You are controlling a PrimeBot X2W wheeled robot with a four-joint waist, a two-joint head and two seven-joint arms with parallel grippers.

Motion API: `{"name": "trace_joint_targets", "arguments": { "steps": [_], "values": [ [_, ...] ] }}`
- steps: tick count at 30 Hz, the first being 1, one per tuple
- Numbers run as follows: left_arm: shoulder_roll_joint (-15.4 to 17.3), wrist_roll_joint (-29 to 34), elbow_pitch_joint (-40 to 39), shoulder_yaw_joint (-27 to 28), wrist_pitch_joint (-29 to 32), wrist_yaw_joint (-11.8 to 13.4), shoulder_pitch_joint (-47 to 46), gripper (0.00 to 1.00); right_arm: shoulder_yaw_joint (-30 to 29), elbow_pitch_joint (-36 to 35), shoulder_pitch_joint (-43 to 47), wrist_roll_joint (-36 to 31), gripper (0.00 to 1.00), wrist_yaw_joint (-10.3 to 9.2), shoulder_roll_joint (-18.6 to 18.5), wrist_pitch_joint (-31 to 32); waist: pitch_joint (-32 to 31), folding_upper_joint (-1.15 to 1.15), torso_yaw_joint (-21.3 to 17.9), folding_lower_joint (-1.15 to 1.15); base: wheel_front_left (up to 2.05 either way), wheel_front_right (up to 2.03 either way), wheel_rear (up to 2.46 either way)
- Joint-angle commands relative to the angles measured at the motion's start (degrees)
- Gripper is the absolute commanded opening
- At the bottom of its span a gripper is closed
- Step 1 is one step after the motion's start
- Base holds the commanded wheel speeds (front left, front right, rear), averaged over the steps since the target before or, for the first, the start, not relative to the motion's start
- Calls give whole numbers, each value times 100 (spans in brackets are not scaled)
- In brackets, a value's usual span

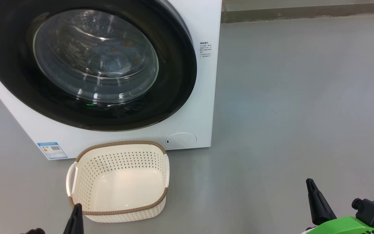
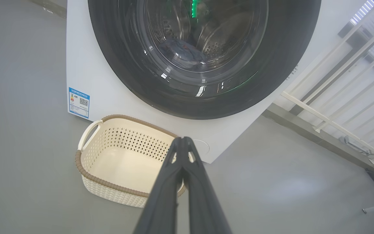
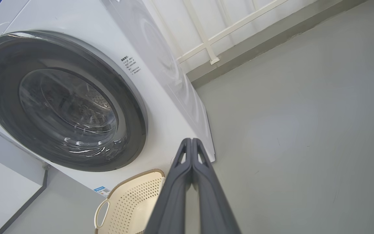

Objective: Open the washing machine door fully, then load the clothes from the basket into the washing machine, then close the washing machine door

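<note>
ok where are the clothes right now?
Head view, upper left: the clothes sit inside the washing machine, showing through the glass of the shut washing machine door. The basket on the floor just below it holds nothing.

The white washing machine has its glossy black door shut. Through the door's bulging clear centre, the light blue clothes lie inside. The cream basket, brown-rimmed and perforated, stands upright and empty just in front.
</note>
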Motion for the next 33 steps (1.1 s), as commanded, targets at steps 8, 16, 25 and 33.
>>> {"name": "trace_joint_targets", "arguments": {
  "steps": [8, 16, 25, 33],
  "values": [
    [90, -571, -81, 132, 132, -5, -308, 0, -5, -121, -244, 575, 0, -11, -45, 132, 6, 0, -12, -1, 0, 0, 0],
    [97, -1078, -52, 174, 262, -6, -380, 0, -30, -116, -280, 1083, 0, -13, -47, 267, 13, 0, -24, -1, 0, 0, 0],
    [104, -1647, -19, 224, 410, -7, -461, 0, -58, -110, -321, 1655, 0, -16, -51, 420, 20, 0, -38, -1, 0, 0, 0],
    [109, -2151, 11, 270, 543, -8, -534, 0, -84, -104, -357, 2163, 0, -18, -53, 556, 27, 0, -51, -1, 0, 0, 0]
  ]
}}
